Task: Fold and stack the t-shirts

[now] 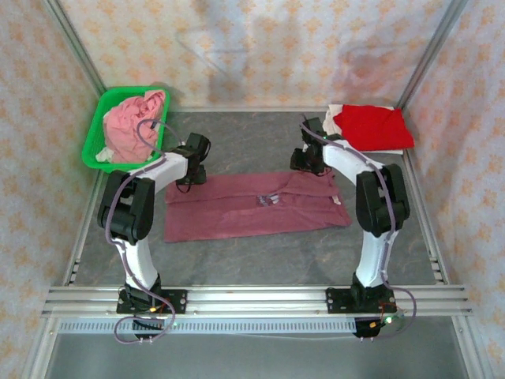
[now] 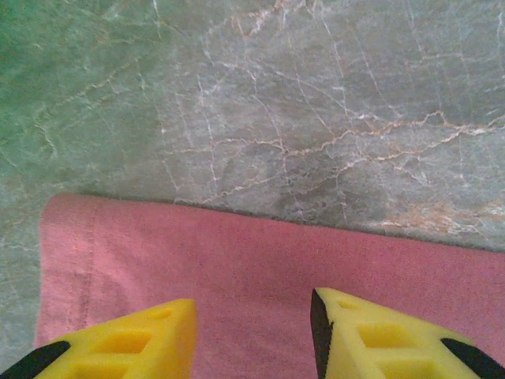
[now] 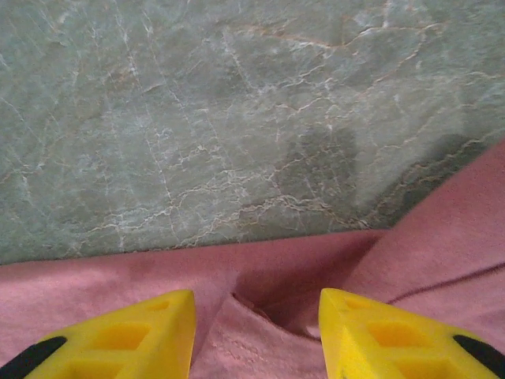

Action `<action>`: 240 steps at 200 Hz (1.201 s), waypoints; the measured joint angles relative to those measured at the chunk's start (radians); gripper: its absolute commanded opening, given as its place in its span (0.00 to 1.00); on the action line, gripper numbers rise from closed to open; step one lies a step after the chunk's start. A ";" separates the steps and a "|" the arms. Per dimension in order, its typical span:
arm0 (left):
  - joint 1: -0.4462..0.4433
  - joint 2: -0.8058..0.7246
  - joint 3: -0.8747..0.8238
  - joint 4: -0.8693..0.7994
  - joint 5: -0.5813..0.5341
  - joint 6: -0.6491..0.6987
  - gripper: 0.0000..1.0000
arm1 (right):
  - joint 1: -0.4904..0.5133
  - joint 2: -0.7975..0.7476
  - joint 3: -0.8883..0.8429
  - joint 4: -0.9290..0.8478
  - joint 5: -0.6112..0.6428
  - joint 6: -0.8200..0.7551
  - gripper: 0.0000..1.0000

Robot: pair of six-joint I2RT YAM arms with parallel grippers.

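Here both arms reach forward and bend down, left gripper and right gripper released, jaws apart over the far edge of the maroon shirt lying flat mid-scene, its print too small to read.

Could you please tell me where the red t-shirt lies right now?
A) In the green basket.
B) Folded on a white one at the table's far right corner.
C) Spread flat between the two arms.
B: the red t-shirt lies folded on a white one at the far right corner of the table; the green basket holds pink cloth.
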 measured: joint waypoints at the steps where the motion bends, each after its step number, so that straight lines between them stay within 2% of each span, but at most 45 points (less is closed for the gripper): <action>1: 0.000 0.000 0.000 0.000 0.001 0.000 0.42 | 0.001 0.002 0.001 0.000 0.000 -0.001 0.44; 62: 0.000 0.011 0.000 0.000 0.013 0.000 0.42 | 0.030 0.047 0.038 -0.061 0.000 -0.039 0.35; 80: 0.000 0.011 0.000 0.000 0.013 0.000 0.42 | 0.031 0.047 0.037 -0.065 -0.002 -0.056 0.18; 97: 0.000 0.011 0.000 0.000 0.013 0.000 0.42 | 0.031 0.047 0.030 -0.064 -0.004 -0.056 0.14; 108: 0.000 0.011 0.000 0.000 0.013 0.000 0.42 | 0.031 0.047 0.020 -0.064 -0.005 -0.062 0.06; 122: 0.000 0.011 0.000 0.000 0.013 0.000 0.42 | 0.031 0.047 0.007 -0.064 -0.008 -0.061 0.00; 145: 0.000 0.011 0.000 0.000 0.013 -0.001 0.42 | 0.031 0.028 -0.023 -0.052 -0.011 -0.061 0.00; 209: 0.000 0.011 0.000 0.000 0.012 -0.016 0.42 | 0.031 -0.168 -0.095 0.022 0.032 -0.052 0.00; 215: 0.000 0.011 0.000 0.000 0.012 -0.017 0.42 | 0.031 -0.170 -0.094 0.032 0.041 -0.050 0.07; 219: 0.000 0.011 0.000 0.000 0.012 -0.018 0.42 | 0.031 -0.170 -0.093 0.035 0.047 -0.050 0.00; 240: 0.000 0.011 0.000 0.000 0.012 -0.026 0.38 | 0.030 -0.122 -0.054 0.020 0.067 -0.045 0.00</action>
